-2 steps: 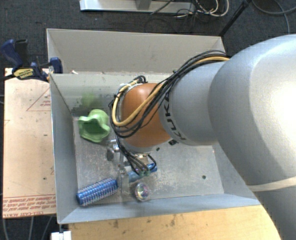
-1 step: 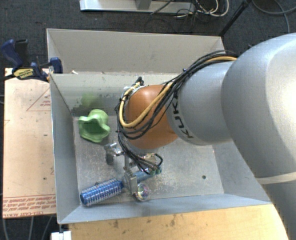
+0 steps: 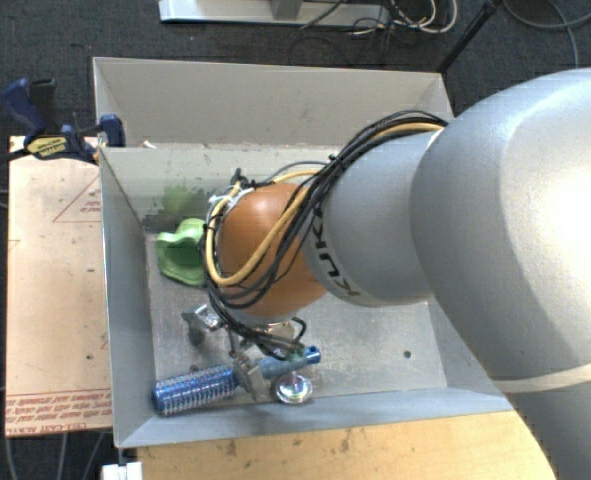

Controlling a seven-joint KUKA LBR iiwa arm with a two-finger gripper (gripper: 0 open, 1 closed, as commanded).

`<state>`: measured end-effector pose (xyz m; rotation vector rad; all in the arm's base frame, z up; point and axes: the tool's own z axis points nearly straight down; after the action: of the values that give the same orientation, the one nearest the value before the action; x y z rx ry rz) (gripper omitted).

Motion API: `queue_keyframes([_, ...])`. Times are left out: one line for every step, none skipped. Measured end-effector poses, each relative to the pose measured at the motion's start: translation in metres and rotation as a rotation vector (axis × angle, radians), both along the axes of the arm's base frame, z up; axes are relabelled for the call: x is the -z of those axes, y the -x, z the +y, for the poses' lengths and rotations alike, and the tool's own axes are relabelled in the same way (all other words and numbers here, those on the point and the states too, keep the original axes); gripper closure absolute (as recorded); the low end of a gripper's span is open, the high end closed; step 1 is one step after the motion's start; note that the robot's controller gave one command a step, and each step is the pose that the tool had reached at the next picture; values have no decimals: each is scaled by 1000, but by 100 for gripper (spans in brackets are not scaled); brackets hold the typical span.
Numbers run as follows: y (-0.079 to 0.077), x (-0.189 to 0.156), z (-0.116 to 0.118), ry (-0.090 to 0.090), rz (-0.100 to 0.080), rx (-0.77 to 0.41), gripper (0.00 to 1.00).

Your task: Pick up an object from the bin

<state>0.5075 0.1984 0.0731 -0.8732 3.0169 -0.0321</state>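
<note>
Underfoot, dark carpet floor (image 3: 75, 28) all round, loose cords (image 3: 415, 3) at the far edge. On it, one grey metal bin (image 3: 275, 98), open-topped, walls sloping inward.

Contents, counted: three loose things.
- One green moulded plastic piece (image 3: 180, 253), against the left wall.
- One blue bristled cylindrical roller (image 3: 195, 390), lying flat along the front wall.
- One round silver metal disc (image 3: 295, 392), just in front of the roller's right end, near the front wall.

One pale grey robot arm (image 3: 495, 228) in from the right, wrist under a rounded orange cover (image 3: 265, 248) looped with yellow and black cables (image 3: 275, 203). Writing: "KUK" in black on the arm casing, remainder curving out of sight.

Low beneath the orange cover, the gripper (image 3: 230, 338), over the front-left bin floor, over the middle of the roller. Apart or together: cannot tell. Holding anything: cannot tell.
</note>
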Motion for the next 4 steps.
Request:
queue_keyframes([-3, -3, 2, -10, -13, 5, 100])
queue_keyframes([18, -104, 18, -25, -3, 39, 100])
queue_keyframes([19, -100, 17, -22, 4, 41, 0])
queue_keyframes([2, 8, 2, -18, 13, -66, 0])
